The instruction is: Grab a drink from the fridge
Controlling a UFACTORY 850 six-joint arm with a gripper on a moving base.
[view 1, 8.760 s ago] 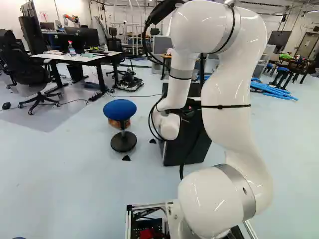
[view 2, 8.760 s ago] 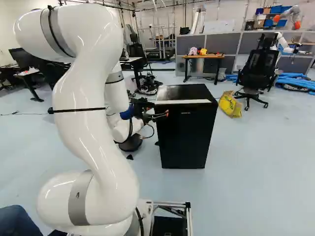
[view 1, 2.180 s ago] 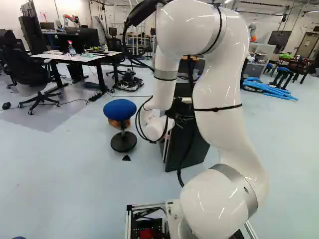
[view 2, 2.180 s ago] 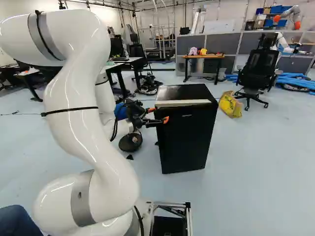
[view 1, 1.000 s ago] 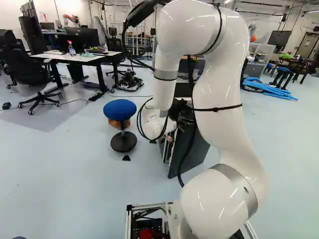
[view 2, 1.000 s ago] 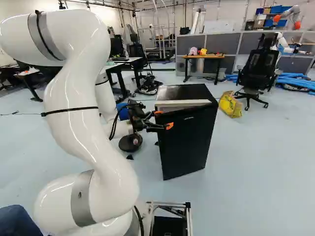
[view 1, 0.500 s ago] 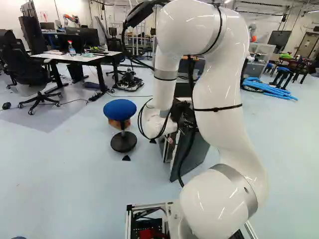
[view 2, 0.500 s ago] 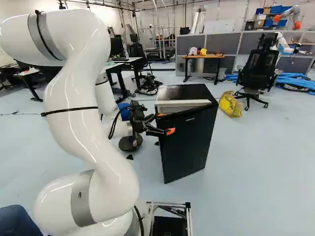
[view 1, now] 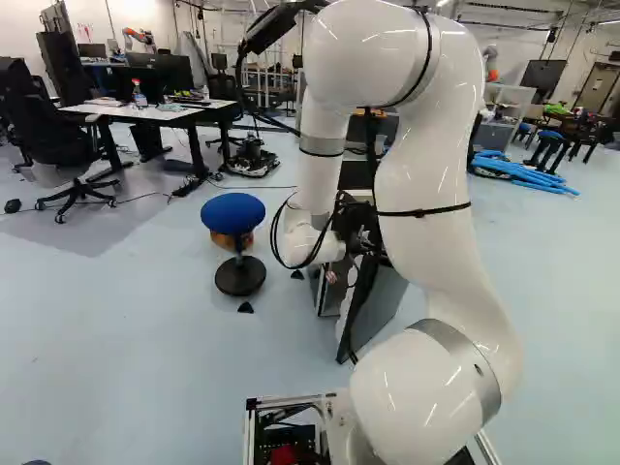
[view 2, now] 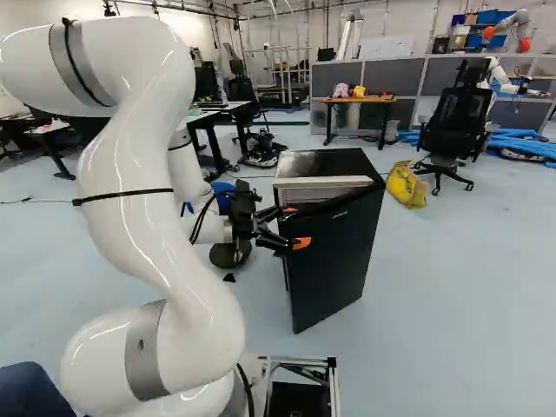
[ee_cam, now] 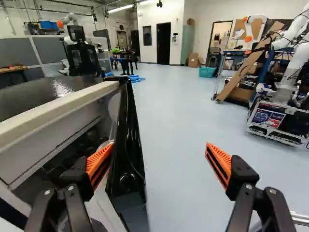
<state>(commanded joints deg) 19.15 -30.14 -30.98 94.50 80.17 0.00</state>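
My gripper (view 2: 295, 227) reaches the free edge of the black fridge's door (view 2: 334, 261), which stands partly open. In the wrist view the gripper (ee_cam: 158, 159) is open, with the door's edge (ee_cam: 129, 145) between its fingers. One orange pad (ee_cam: 99, 164) is on the door's inner side, against or very near it; the other finger stands well away, outside the door. The fridge body (ee_cam: 58, 126) shows a pale top rim and a dark interior. A round, shiny rim (ee_cam: 106, 144) shows beside the inner finger; I cannot tell whether it is a drink.
In the left base view a blue stool (view 1: 233, 213) stands left of the fridge. A yellow bag (view 2: 406, 184) and a black office chair (view 2: 454, 126) stand beyond the fridge to its right. Another robot (ee_cam: 289, 58) stands across the room.
The fridge door has swung from shut to partly open, its free edge coming nearer the base. My gripper has shifted and turned a lot with it. The base has not moved.
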